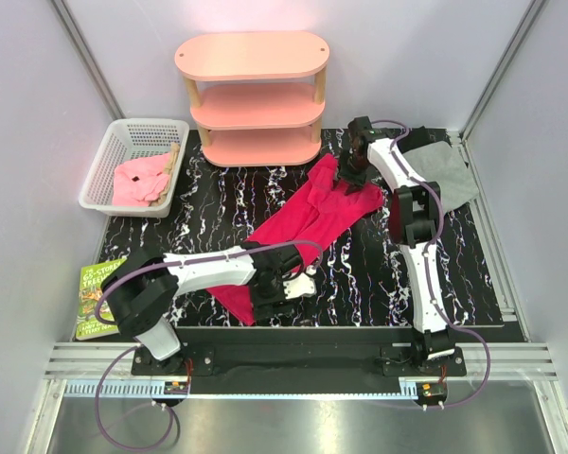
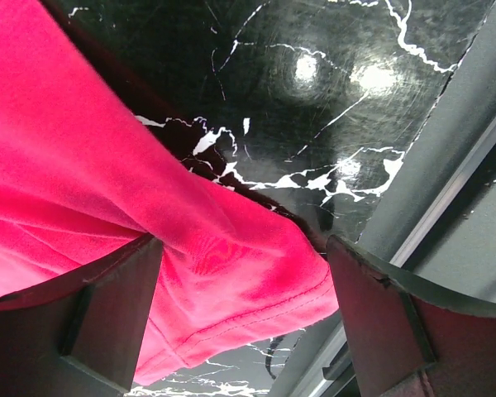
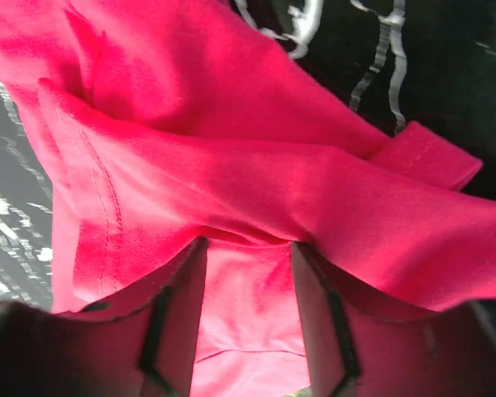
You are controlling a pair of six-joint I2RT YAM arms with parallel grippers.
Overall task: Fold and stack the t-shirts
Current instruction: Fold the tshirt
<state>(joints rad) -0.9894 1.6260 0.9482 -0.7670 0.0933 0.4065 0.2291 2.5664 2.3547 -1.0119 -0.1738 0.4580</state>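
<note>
Wrist view, unlike overhead, shows the left end effector (image 2: pixel 240 244) spread wide astride the red t-shirt (image 1: pixel 308 213) at seven o'clock; right end effector (image 3: pixel 248 248), one o'clock, on the cloth, grip unclear.

High view over table (image 1: pixel 379 274), wrist views close on red t-shirt (image 1: pixel 312 213)

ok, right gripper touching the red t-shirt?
Touching. Right wrist view: the red t-shirt lies under both fingertips of the right gripper.
</note>
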